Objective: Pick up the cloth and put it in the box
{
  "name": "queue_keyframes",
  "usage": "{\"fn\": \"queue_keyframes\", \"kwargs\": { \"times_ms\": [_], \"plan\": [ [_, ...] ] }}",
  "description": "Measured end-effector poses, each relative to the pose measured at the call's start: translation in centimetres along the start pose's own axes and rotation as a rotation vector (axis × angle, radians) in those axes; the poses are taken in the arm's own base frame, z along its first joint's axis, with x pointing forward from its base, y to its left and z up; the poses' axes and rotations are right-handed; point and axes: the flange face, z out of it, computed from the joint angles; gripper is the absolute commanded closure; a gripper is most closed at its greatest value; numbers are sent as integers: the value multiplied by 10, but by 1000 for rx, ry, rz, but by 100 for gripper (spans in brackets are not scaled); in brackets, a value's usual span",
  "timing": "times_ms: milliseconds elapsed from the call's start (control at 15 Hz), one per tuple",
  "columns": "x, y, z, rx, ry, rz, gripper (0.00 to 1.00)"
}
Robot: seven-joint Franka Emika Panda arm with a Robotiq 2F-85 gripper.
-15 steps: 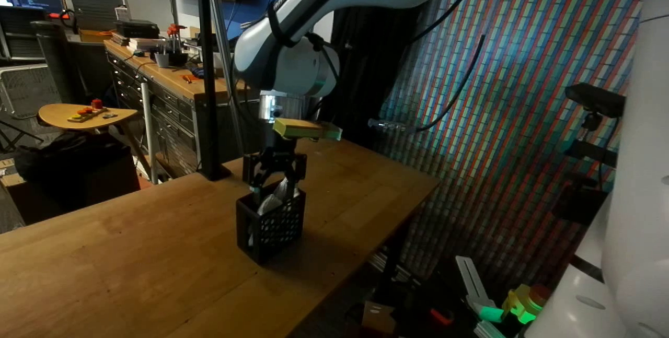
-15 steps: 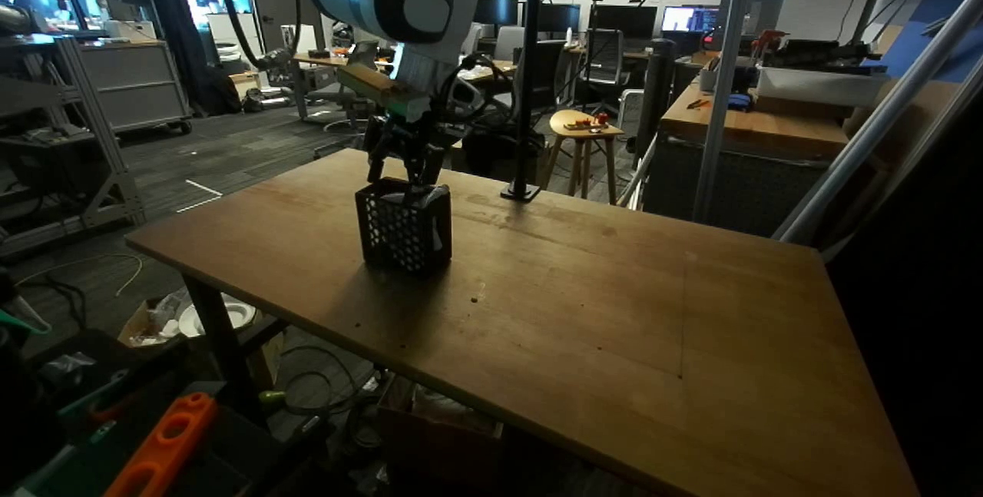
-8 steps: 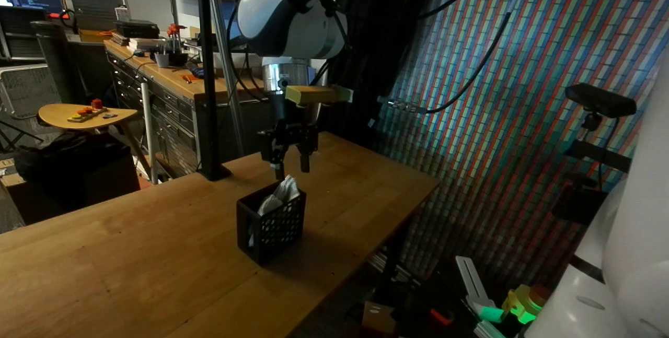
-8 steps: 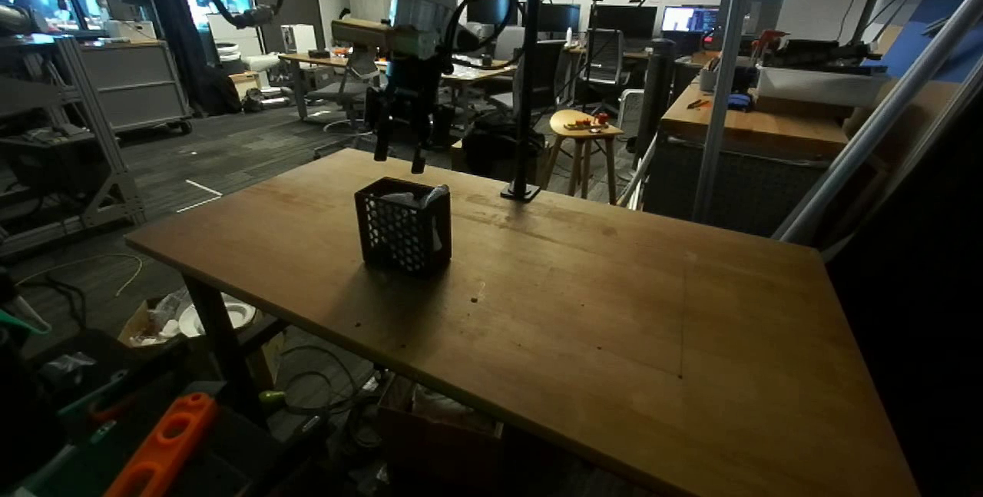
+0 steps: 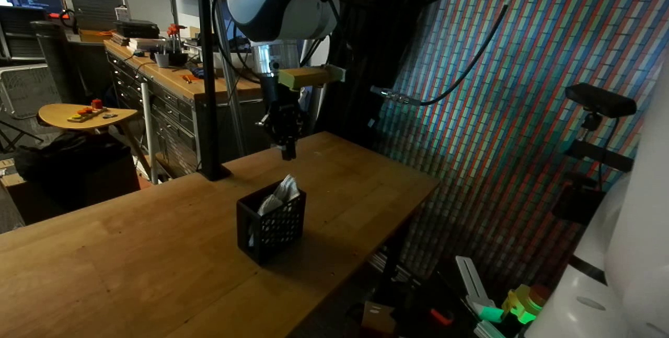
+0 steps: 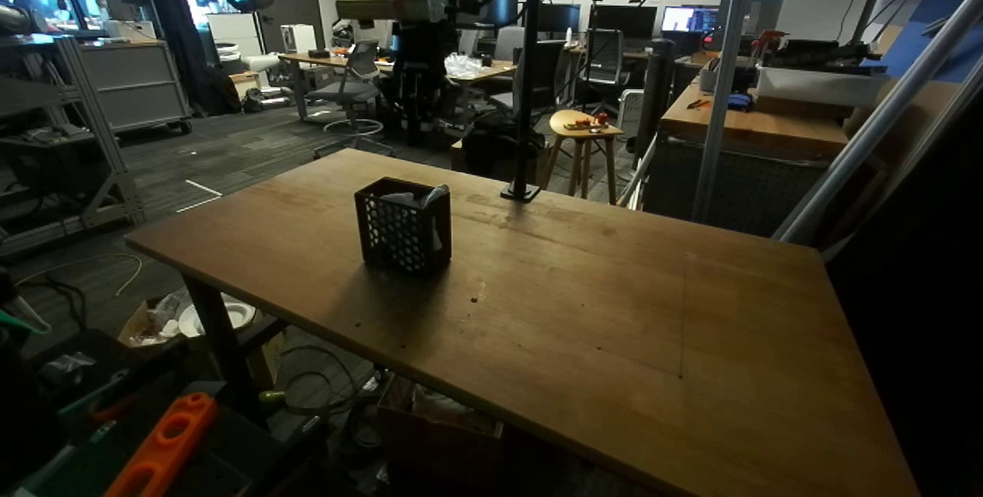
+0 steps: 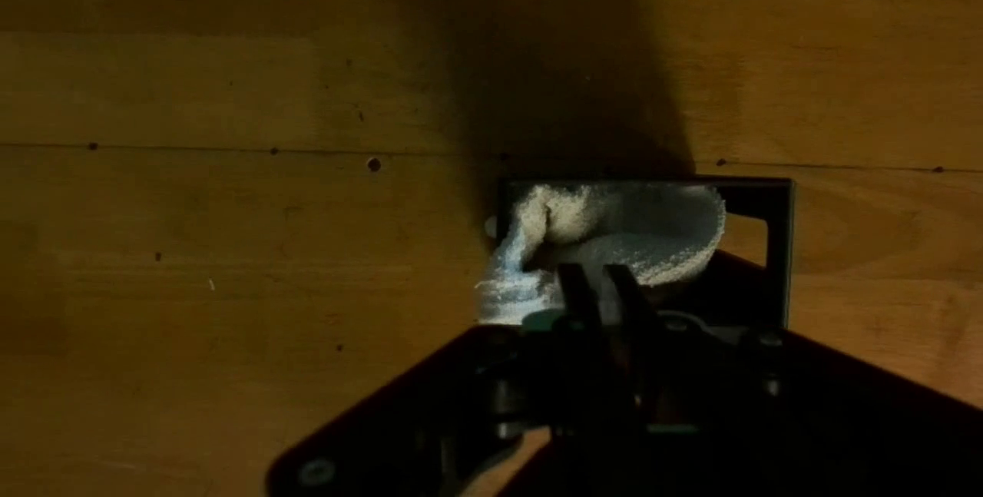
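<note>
1. Low at the left, beside the surface (image 6: 614, 313), we see a cardboard box (image 6: 135, 322) in an exterior view; it holds a white plate (image 6: 242, 316) and crumpled clear plastic (image 6: 167, 311), partly hidden behind a dark leg (image 6: 223, 355).
2. Next to the right, the black box (image 6: 384, 232) stands upright on the surface, toward its left end; its top is open and its long side is a lattice.
3. Inside that box we find the cloth (image 5: 286, 190), pale and wrinkled. A fold pokes above the rim at a corner in both exterior views. In the wrist view it fills the left and middle of the box and laps over the rim at the left.
4. Above the box, apart from it and from the cloth, the fingers (image 7: 576, 289) point down. They stand near each other without touching: a slim gap shows between the tips, and through it we see pale cloth below.
5. A little farther right and nearer to us, under the surface, a brown box (image 6: 441, 451) holds filmy plastic (image 6: 449, 409); the rest is too dark to make out.
6. Farther off to the right, a wooden stool (image 6: 564, 119) carries small coloured pieces (image 6: 601, 120).
7. At the far right, dark items (image 6: 822, 51) rise above a white bin (image 6: 814, 87) by the back surface (image 6: 776, 124); we cannot tell whether they lie in it.
</note>
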Motion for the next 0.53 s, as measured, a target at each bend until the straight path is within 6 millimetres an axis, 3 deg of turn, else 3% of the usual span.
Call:
{"fn": "queue_keyframes", "kwargs": {
  "times_ms": [267, 533],
  "plan": [
    [3, -7, -4, -3, 10, 6, 95],
    [5, -16, 2, 0, 14, 33, 95]
  ]
}}
